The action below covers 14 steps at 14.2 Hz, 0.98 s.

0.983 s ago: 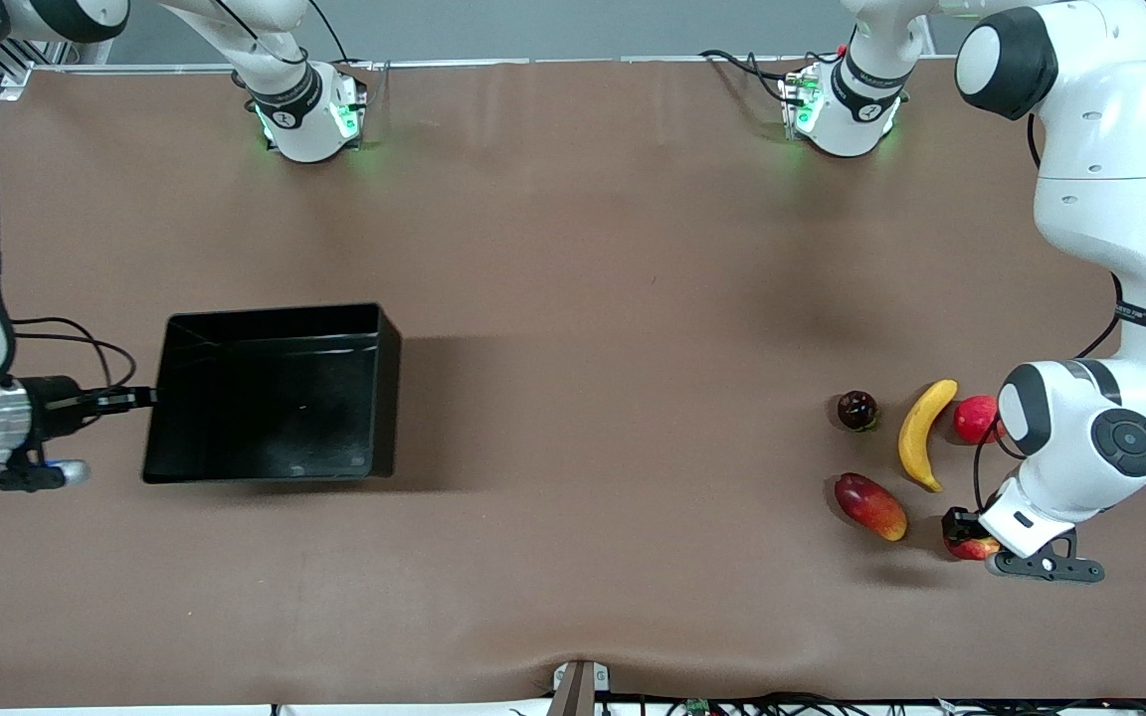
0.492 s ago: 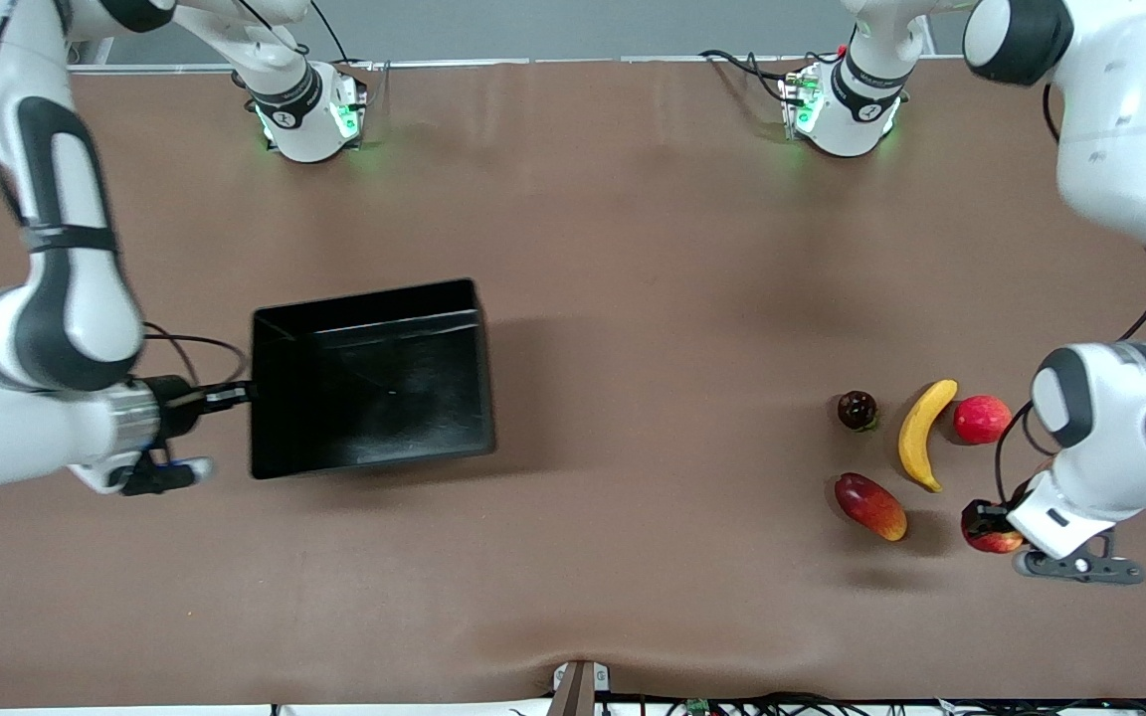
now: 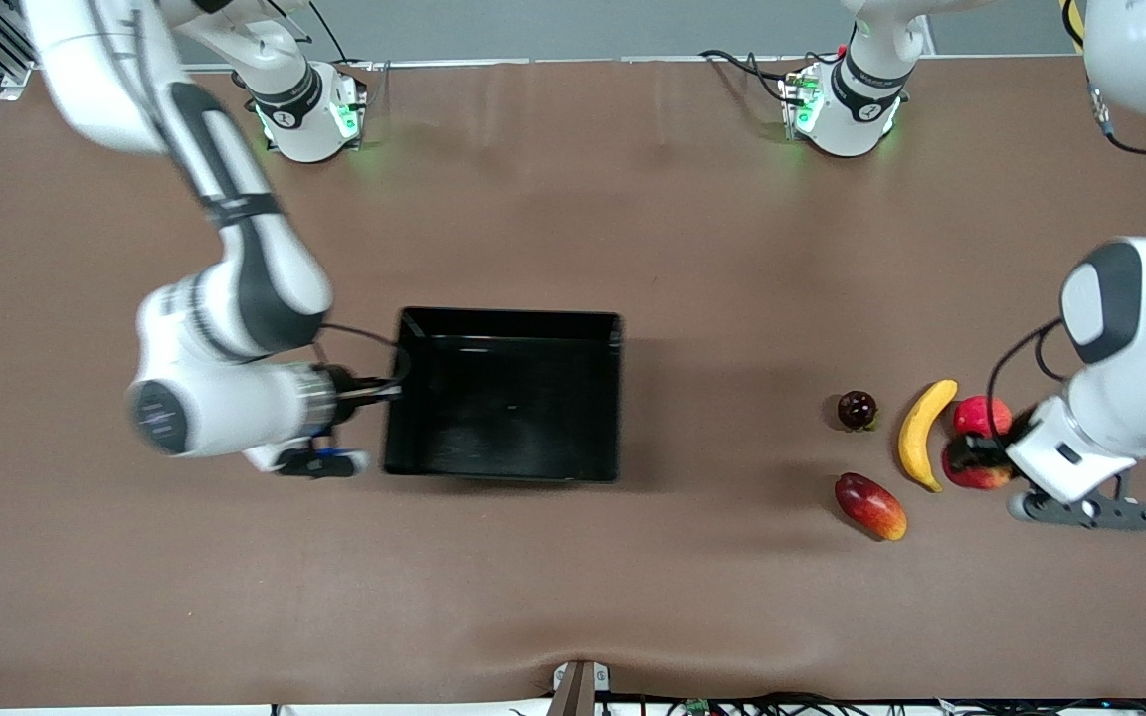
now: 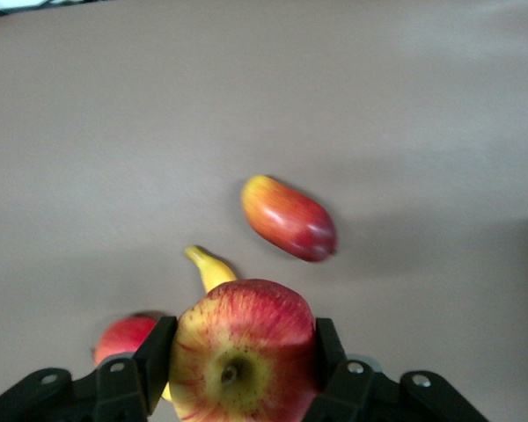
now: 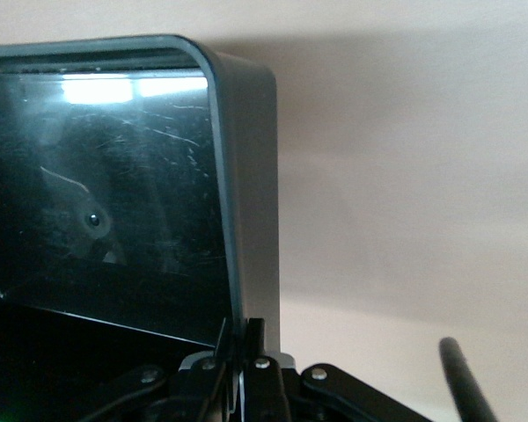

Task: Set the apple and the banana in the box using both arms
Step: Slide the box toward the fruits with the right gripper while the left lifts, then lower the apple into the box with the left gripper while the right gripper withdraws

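Note:
My left gripper [image 3: 974,459] is shut on the streaked red-and-yellow apple [image 3: 977,478] and holds it in the air over the table, just beside the banana [image 3: 917,434]. In the left wrist view the apple [image 4: 242,360] sits between both fingers, with the yellow banana [image 4: 213,269] lying on the table below it. The black box [image 3: 503,418] is held in the air over the middle of the table. My right gripper [image 3: 389,390] is shut on its end wall toward the right arm's end. The right wrist view shows that glossy wall [image 5: 246,176] pinched in the right gripper [image 5: 246,345].
A plain red round fruit [image 3: 979,413] lies under the held apple's edge. A red-and-orange mango [image 3: 869,505] lies nearer the camera than the banana. A small dark fruit [image 3: 857,409] sits beside the banana, toward the box. Brown table stretches between box and fruits.
The right arm has moved the box toward the left arm's end, to mid-table. The left gripper has carried the apple up and over to beside the banana and plain red fruit.

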Each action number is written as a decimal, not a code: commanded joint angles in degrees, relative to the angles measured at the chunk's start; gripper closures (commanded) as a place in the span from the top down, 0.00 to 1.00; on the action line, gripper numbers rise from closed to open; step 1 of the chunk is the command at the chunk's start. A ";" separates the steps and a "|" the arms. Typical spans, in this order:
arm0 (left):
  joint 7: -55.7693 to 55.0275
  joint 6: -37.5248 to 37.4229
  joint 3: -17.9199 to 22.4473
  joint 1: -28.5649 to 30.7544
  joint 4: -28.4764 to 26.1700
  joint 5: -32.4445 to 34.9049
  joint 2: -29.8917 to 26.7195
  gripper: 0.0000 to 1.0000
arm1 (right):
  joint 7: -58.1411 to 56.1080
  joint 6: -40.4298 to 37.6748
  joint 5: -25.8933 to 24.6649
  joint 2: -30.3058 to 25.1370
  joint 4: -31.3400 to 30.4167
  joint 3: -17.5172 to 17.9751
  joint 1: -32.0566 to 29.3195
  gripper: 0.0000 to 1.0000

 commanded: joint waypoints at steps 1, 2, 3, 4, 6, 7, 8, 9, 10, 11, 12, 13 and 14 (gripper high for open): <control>-5.46 0.17 -3.24 0.51 -7.75 -0.01 -6.96 0.00 | 4.81 6.89 1.73 -1.80 -4.32 -0.65 5.23 0.00; -8.45 0.44 -4.56 0.60 -9.68 -0.01 -8.54 0.00 | 4.91 7.34 1.73 -1.63 -4.33 -0.56 6.64 0.00; -11.35 0.61 -6.05 0.51 -11.18 -0.01 -9.77 0.00 | 4.91 7.96 1.82 -1.01 -4.33 -0.56 8.14 0.00; -13.81 0.79 -7.63 0.60 -12.50 -0.01 -10.74 0.00 | 5.00 9.27 1.82 -0.66 -4.41 -0.65 9.54 0.00; -19.35 3.24 -10.62 0.51 -16.36 -0.01 -12.76 0.00 | 6.65 10.86 1.82 0.57 -4.41 -0.65 10.87 0.00; -22.34 5.25 -12.20 0.51 -18.56 0.08 -13.47 0.00 | 8.50 11.56 1.82 1.53 -4.24 -0.65 11.92 0.00; -24.98 6.58 -14.22 0.42 -19.89 0.17 -13.48 0.00 | 9.56 13.13 1.82 2.24 -4.32 -0.73 13.67 0.00; -26.65 7.29 -16.06 0.51 -20.16 0.69 -13.22 0.00 | 10.87 14.89 1.73 3.03 -4.41 -0.82 14.91 0.00; -27.11 7.38 -17.04 0.34 -20.51 0.69 -13.13 0.00 | 11.84 15.86 1.73 3.82 -4.33 -0.82 15.27 0.00; -27.81 8.34 -18.01 0.16 -21.47 0.69 -13.13 0.00 | 12.20 17.09 1.73 4.61 -4.41 -0.82 15.53 0.00; -29.29 10.27 -19.15 -0.19 -23.31 0.69 -13.04 0.00 | 12.47 18.15 1.82 5.31 -4.33 -0.82 15.79 0.00; -30.70 13.24 -19.59 -0.97 -25.85 0.96 -12.95 0.00 | 12.99 18.77 1.82 5.49 -4.06 -0.74 15.97 0.00; -31.76 17.19 -19.60 -1.85 -28.75 0.96 -12.95 0.00 | 13.00 18.60 1.73 5.50 -3.63 -0.74 15.97 0.20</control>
